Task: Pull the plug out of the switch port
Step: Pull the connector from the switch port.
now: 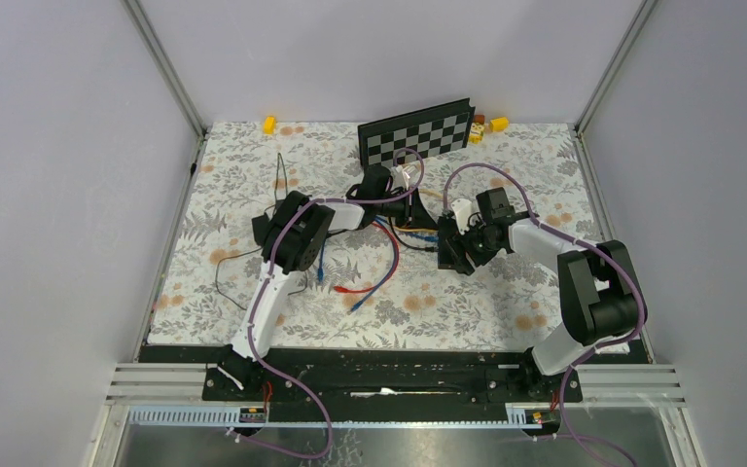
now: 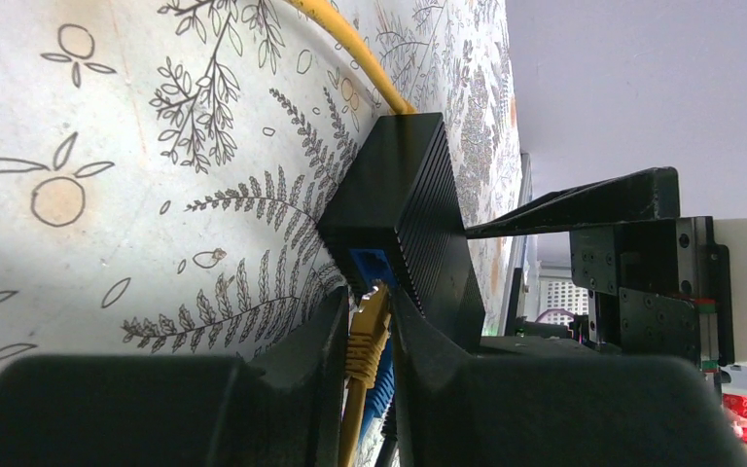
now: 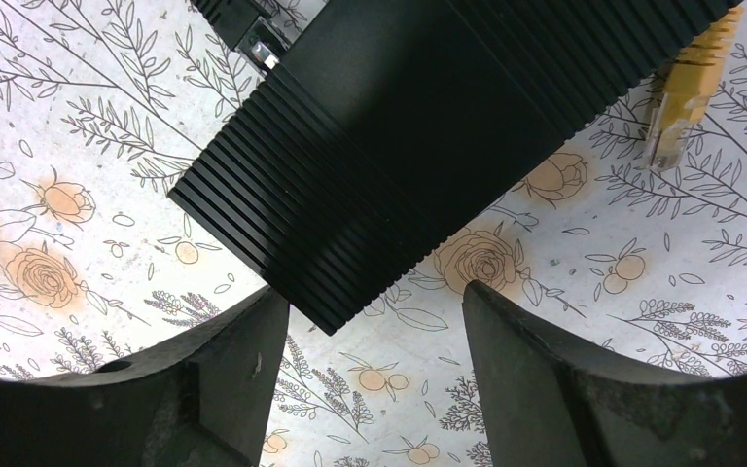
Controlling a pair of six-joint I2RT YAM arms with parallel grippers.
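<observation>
Ethernet plug (image 2: 365, 341), yellow, is pinched by the left gripper (image 2: 368, 300) at the blue port (image 2: 370, 261) of the switch (image 2: 418, 195). The right gripper (image 3: 374, 302) is spread, so pulling could drag the unheld switch.

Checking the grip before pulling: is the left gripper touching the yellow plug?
Touching. In the left wrist view the fingers of the left gripper press both sides of the yellow plug, with no gap.

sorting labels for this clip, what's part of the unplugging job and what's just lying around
Job: switch, yellow plug, left claw, right claw.
Lying about: chessboard, yellow block, red cable.
</observation>
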